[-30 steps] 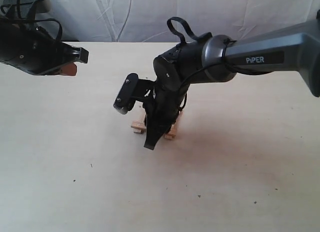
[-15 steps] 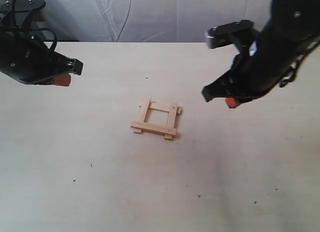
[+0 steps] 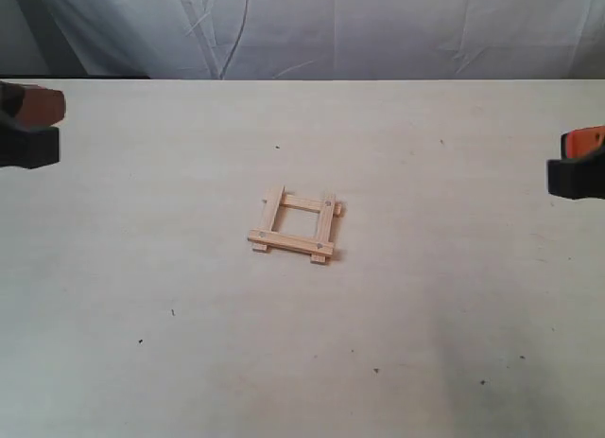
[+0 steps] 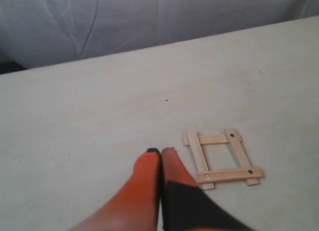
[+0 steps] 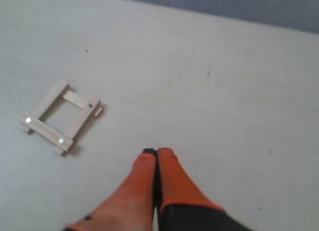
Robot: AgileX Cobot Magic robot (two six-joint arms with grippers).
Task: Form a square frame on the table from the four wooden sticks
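Observation:
The four wooden sticks lie as a small open square frame (image 3: 294,225) with overlapping corners near the middle of the table (image 3: 444,296). The frame also shows in the left wrist view (image 4: 221,158) and the right wrist view (image 5: 60,116); the two upper strips carry dark holes near their ends. My left gripper (image 3: 28,126) sits at the far left edge, shut and empty (image 4: 160,151). At the far right edge my right gripper (image 3: 579,166) is likewise shut on nothing (image 5: 156,151). Both are well away from the frame.
A wrinkled grey-white cloth (image 3: 312,26) hangs behind the table's far edge. A few tiny dark specks (image 3: 173,312) dot the pale surface.
The right arm lifted off the frame and pulled back to the far right edge. The left arm withdrew to the far left edge. The frame stayed in place.

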